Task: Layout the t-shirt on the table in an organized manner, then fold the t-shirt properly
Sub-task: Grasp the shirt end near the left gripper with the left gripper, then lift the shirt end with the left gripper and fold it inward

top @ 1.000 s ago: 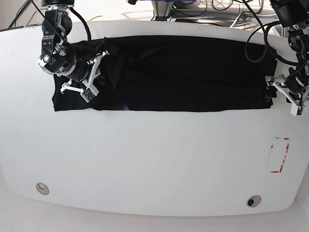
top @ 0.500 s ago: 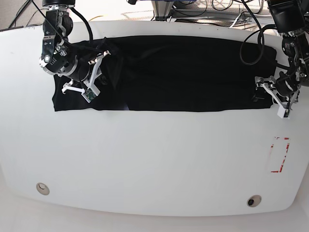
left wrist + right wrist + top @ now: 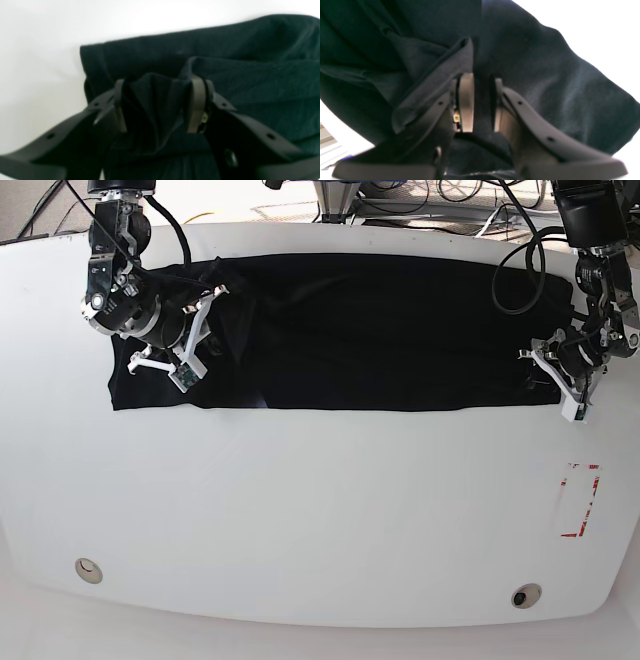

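The t-shirt (image 3: 360,330) is plain black with no print, the table (image 3: 320,510) is glossy white and bears a red dashed rectangle mark (image 3: 581,500), and both grippers' fingers (image 3: 197,105) are dark grey-black.

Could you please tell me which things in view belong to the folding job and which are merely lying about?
Belonging to the job:
- t-shirt, black, spread across the far side
- table
- left gripper, at one end of the cloth
- right gripper, at the other end

Just there:
- red dashed rectangle
- two round holes
- cables behind the table
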{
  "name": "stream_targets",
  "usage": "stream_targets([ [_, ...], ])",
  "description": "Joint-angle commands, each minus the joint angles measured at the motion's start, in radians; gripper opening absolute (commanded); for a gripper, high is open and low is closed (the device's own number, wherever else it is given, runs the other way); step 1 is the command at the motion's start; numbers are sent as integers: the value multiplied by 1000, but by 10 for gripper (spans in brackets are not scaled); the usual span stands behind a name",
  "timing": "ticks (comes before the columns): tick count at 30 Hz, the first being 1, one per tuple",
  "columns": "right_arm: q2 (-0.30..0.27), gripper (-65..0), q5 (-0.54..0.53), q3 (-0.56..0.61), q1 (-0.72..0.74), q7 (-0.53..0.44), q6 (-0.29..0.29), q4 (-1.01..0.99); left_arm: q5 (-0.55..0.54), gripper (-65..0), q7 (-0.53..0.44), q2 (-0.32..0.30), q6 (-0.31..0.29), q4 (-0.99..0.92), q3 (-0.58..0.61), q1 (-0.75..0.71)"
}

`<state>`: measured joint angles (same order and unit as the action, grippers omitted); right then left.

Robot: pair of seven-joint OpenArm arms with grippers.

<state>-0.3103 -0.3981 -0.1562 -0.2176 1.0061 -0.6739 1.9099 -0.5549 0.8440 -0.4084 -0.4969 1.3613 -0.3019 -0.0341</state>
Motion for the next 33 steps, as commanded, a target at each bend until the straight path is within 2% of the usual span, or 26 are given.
stream_targets([
  [1, -13, -547, -11, -7, 10, -16, 0, 15, -14, -386, -15, -24, -3, 20, -9, 15],
  [8, -13, -547, -11, -7, 10, -16, 0, 13, -15, -387, -13, -30, -6, 73, -12, 6],
  [17, -13, -547, -11, -7, 11, -16, 3, 13, -14, -387, -7, -70, -7, 151, -12, -54],
  [23, -13, -547, -11, -7, 11, -16, 3, 13, -14, -387, 45, -105, -7, 152, -12, -76],
  [33, -13, -547, -11, -7, 11, -16, 6, 13, -15, -387, 47, -137, -7, 154, -13, -138],
])
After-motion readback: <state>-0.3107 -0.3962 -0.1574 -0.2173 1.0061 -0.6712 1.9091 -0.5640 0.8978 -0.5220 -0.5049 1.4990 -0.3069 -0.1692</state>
